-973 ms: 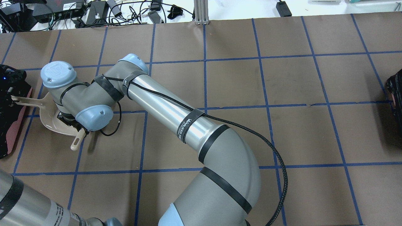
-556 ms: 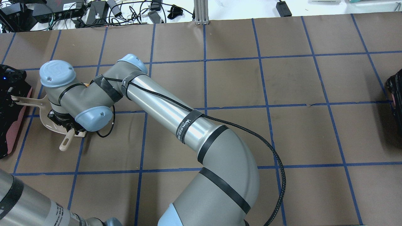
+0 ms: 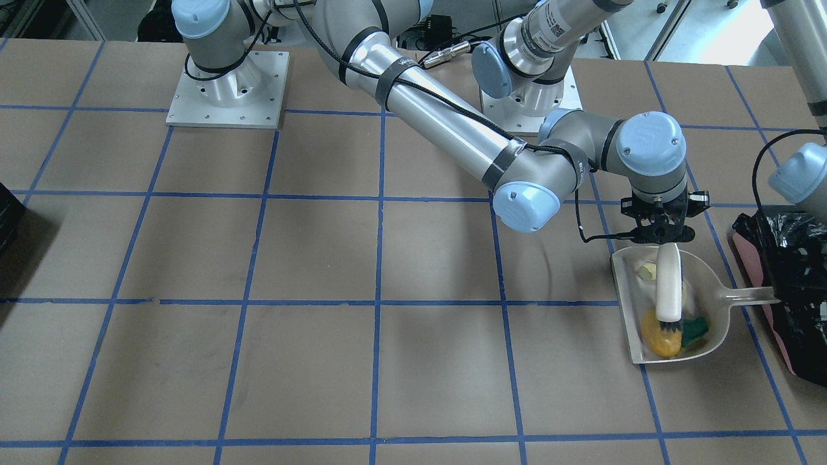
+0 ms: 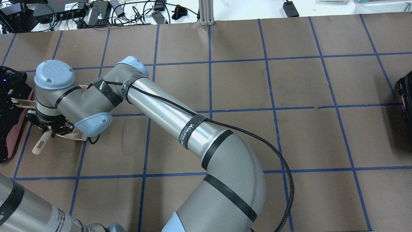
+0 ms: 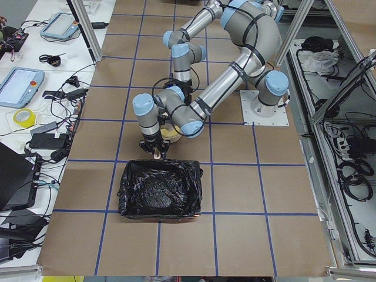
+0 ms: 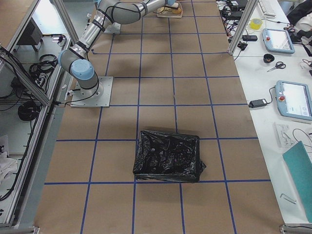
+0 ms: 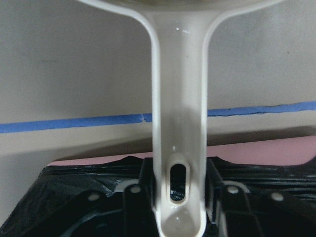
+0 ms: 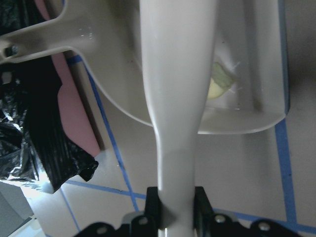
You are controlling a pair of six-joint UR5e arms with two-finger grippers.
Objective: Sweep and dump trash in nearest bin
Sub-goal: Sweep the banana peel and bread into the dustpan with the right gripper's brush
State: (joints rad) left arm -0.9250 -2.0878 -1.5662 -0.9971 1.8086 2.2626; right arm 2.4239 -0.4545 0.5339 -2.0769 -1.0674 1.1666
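Observation:
The beige dustpan (image 3: 704,271) lies on the table with its handle (image 3: 753,296) pointing at the bin (image 3: 791,303), which is pink-sided with a black bag. In the pan lie the orange-brown lump (image 3: 659,339), the green sponge chunk (image 3: 696,329) and the pale yellow peel (image 3: 645,270). My right gripper (image 3: 660,234) is shut on a beige brush (image 3: 669,284) whose bristles hang above the pan and the lump. My left gripper (image 7: 180,197) is shut on the dustpan handle (image 7: 177,123) at the bin's edge. The right wrist view shows the brush handle (image 8: 177,98) over the pan and the peel (image 8: 219,81).
The pink-sided bin shows at the table's left end in the overhead view (image 4: 14,135). An all-black container (image 6: 168,156) stands at the far right end (image 4: 406,96). My right arm (image 4: 167,112) stretches across the table's middle. Cables and boxes lie beyond the far edge.
My right wrist and the brush have moved left toward the bin, passing over the dustpan. The pan is now mostly hidden under the wrist in the overhead view. The dustpan handle has stayed put.

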